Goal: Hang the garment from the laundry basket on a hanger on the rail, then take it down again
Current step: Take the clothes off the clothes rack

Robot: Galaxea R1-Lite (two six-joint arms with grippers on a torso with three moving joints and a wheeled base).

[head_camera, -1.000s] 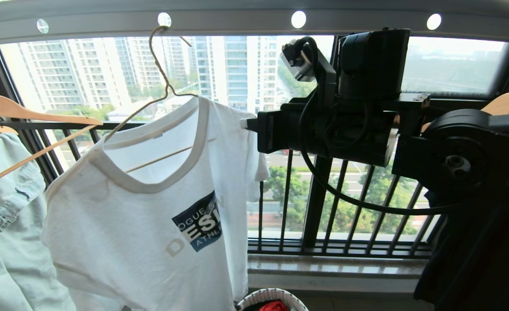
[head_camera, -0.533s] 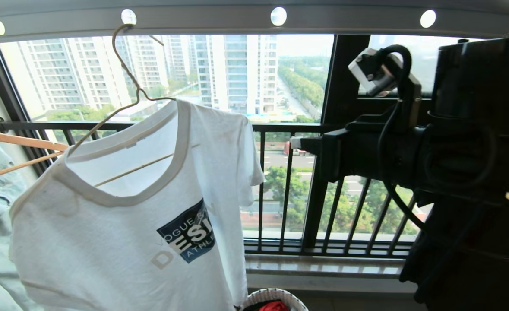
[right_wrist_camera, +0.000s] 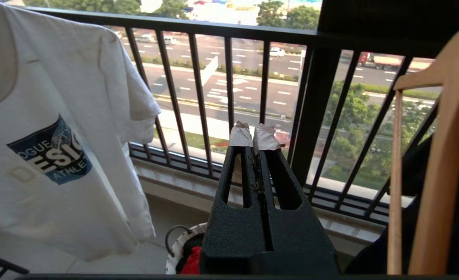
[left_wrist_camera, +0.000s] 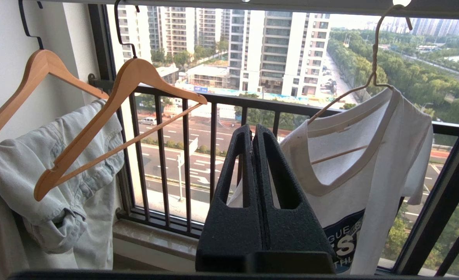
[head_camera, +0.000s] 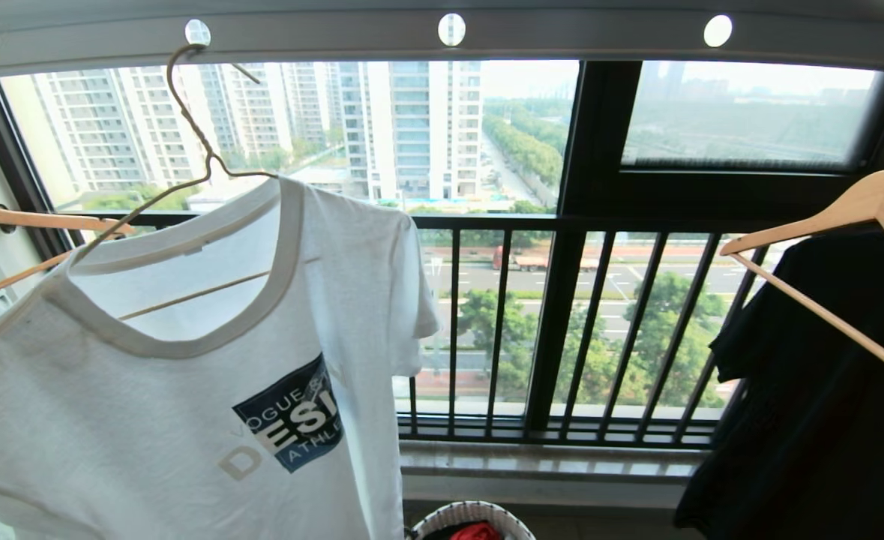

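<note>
A: Starting at the left: pale denim piece [left_wrist_camera: 38, 182] on a wooden hanger [left_wrist_camera: 108, 116]. Next, the garment [head_camera: 187, 390] hangs on the hanger [head_camera: 187, 157], whose hook sits in a hole of the rail [head_camera: 561, 34].

B: Orientation of the hanger?

A: Long twisted neck runs nearly vertical, hook up. The crossbar slopes, its left end lower and its right end higher, so the garment hangs tilted, chest graphic facing the room, hem down.

B: Grippers?

A: Left gripper [left_wrist_camera: 252, 130]: fingers pressed flat together, holding nothing, raised just beside the garment's left shoulder; contact with the fabric is hard to judge from here. Right gripper [right_wrist_camera: 254, 134]: taped fingertips closed against each other, empty, clear of the garment, facing the window railing [head_camera: 561, 225].

B: Further right?

A: The laundry basket [head_camera: 471, 517] on the floor below, a red garment [right_wrist_camera: 192, 262] inside. At far right, a black garment [head_camera: 809, 390] on another wooden hanger [head_camera: 854, 217].
</note>
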